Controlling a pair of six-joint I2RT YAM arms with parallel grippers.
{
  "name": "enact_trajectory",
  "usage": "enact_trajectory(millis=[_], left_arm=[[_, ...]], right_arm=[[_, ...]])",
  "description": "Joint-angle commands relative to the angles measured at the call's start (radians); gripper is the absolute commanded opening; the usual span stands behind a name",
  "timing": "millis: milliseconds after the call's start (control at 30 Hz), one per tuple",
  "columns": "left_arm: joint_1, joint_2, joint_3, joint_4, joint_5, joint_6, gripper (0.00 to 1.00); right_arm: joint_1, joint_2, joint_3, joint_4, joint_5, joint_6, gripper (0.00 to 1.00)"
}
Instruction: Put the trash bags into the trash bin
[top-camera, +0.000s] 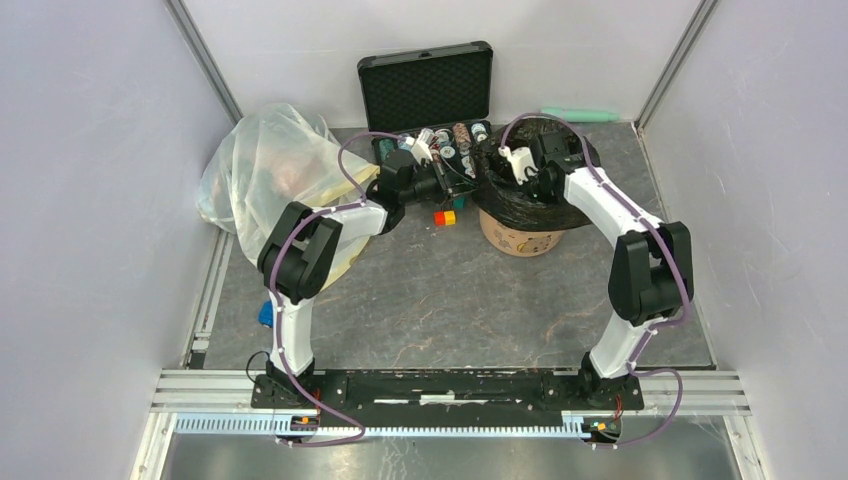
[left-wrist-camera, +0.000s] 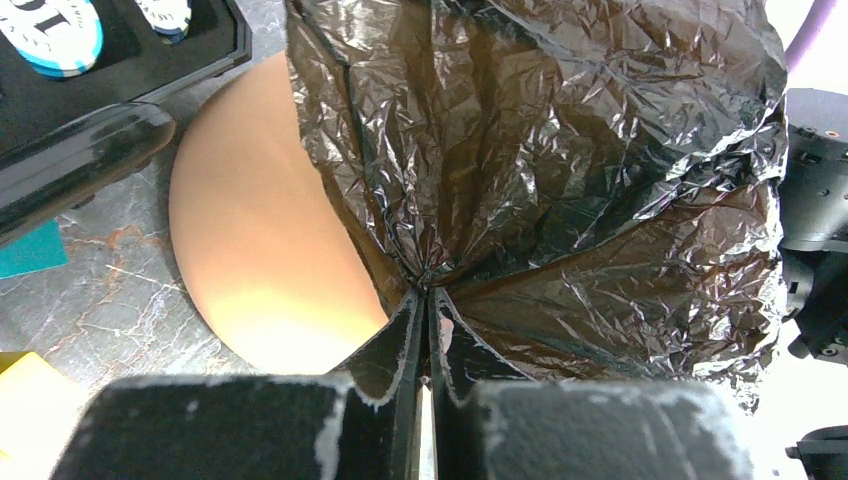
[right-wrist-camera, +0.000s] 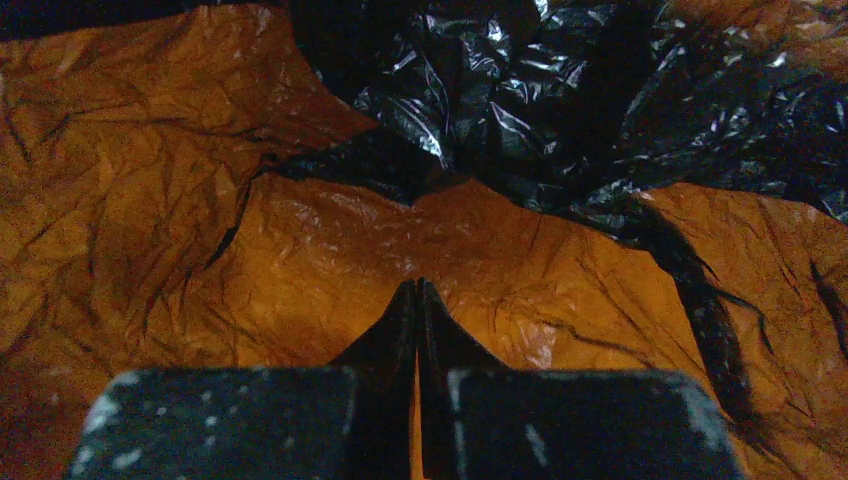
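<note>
Over the trash bin (top-camera: 520, 240) you have the trash bag (top-camera: 535, 208) draped, its black film spilling down the bin's outer wall. At the bin's left side, your left hand (left-wrist-camera: 428, 305) pinches a gathered pleat of the bag. Down inside the bin's mouth, your right hand (right-wrist-camera: 418, 292) is pressed together against the film; whether it grips any, you cannot tell. Left of the bin sits an open black case (top-camera: 425, 90).

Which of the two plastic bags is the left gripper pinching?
The black crinkled bag draped over the orange bucket; its folds gather at the shut left gripper. The big clear bag sits apart, beside the left arm.
</note>
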Motion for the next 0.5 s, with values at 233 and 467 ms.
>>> enact_trajectory(millis=[233,467], left_arm=[[-0.025,-0.007,0.059,-0.06,-0.032,0.104,0.09],[-0.034,-0.027,0.05,-0.069,-0.028,0.111,0.11]], right_arm=[[0.0,0.065,-0.102,0.114,0.021,0.057,0.0],[0.001,0.127,-0.149,0.15,0.051,0.074,0.0]])
